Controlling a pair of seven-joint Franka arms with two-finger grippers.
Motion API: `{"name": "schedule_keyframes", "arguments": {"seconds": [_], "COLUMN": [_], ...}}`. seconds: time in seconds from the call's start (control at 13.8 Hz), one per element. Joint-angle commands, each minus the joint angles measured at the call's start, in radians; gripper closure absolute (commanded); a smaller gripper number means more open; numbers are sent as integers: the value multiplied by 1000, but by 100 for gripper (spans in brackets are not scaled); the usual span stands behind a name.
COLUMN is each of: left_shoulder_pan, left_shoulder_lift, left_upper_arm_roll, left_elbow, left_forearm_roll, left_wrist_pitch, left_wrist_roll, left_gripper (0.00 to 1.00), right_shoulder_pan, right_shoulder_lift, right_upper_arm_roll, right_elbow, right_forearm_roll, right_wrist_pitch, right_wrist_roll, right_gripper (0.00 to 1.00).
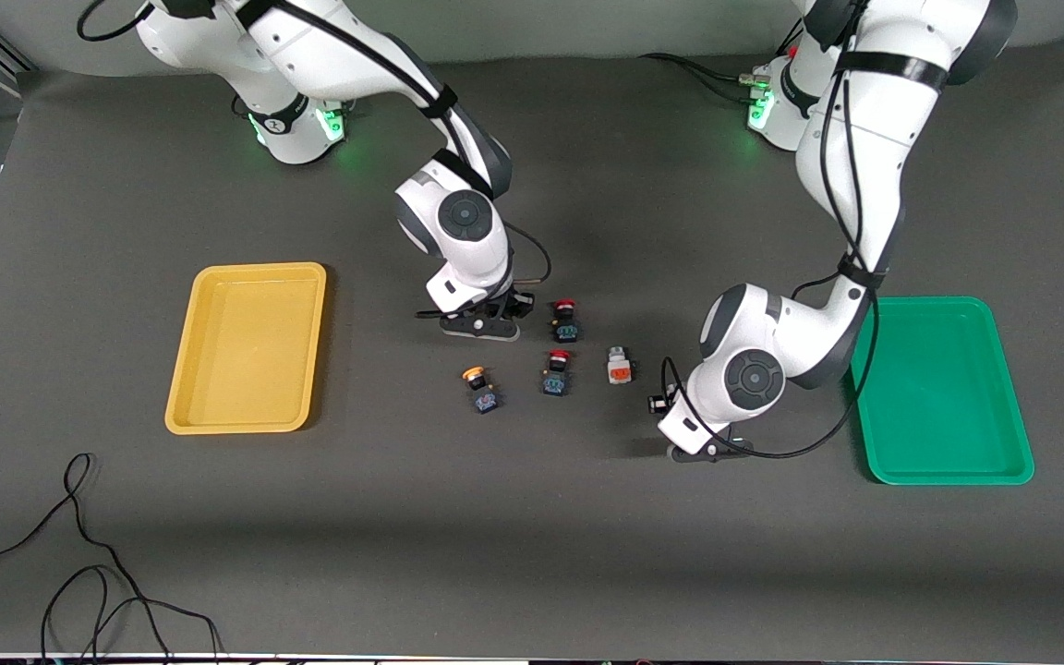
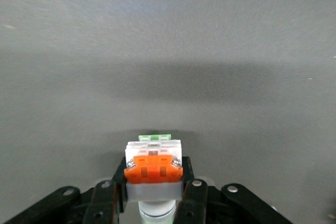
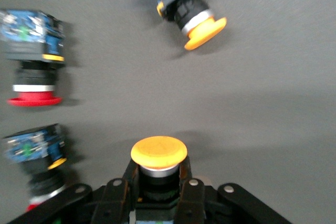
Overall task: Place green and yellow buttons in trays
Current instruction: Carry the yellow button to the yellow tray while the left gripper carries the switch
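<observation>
While both arms sit low over the dark grey table (image 1: 532, 554), your left gripper (image 2: 155, 192) is clenched on a white blocky switch with an orange face (image 2: 154, 167), with the green plastic tray (image 1: 943, 392) well apart from it. Your right gripper (image 3: 157, 190) grasps a black-bodied button with a round yellow-orange cap (image 3: 158, 153); a second yellow-capped button (image 3: 184, 6) and two red-capped buttons (image 3: 31, 51) lie near it, the yellow plastic tray (image 1: 246, 346) well apart.
</observation>
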Motion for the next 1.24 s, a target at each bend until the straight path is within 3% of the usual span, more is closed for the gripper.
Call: {"name": "schedule_keyframes", "arguments": {"seconds": [0.0,0.15,0.29,0.51,0.65,0.87,1.02,1.16], "left_shoulder_pan": [-4,36,110,238,323,409,461,490], "left_shoulder_lift": [-154,-249,-297,-311,-322,-320,-305,-293], "left_upper_arm_roll": [23,41,42,43,48,46,48,46], "left_elbow": [13,57,160,267,269,239,208,135], "left_forearm_roll": [1,3,1,4,9,111,129,176], "left_wrist_pitch": [-218,-374,-571,-752,-783,-794,-765,-675], "left_wrist_roll": [-37,-10,74,209,323,462,506,541], "left_gripper": [100,100,100,100,100,100,100,100], "right_shoulder_pan": [-11,-29,-69,-92,-93,-92,-92,-103], "right_shoulder_lift": [-87,-131,-211,-274,-297,-299,-298,-283], "right_upper_arm_roll": [-14,-55,-130,-322,-493,-722,-811,-841], "right_elbow": [172,266,259,219,152,58,-55,-208], "right_forearm_roll": [2,11,28,59,60,98,126,196], "right_wrist_pitch": [-302,-475,-536,-597,-576,-507,-405,-241], "right_wrist_roll": [2,-83,-227,-500,-761,-1126,-1257,-1364], "right_gripper": [87,87,87,87,87,87,87,87]}}
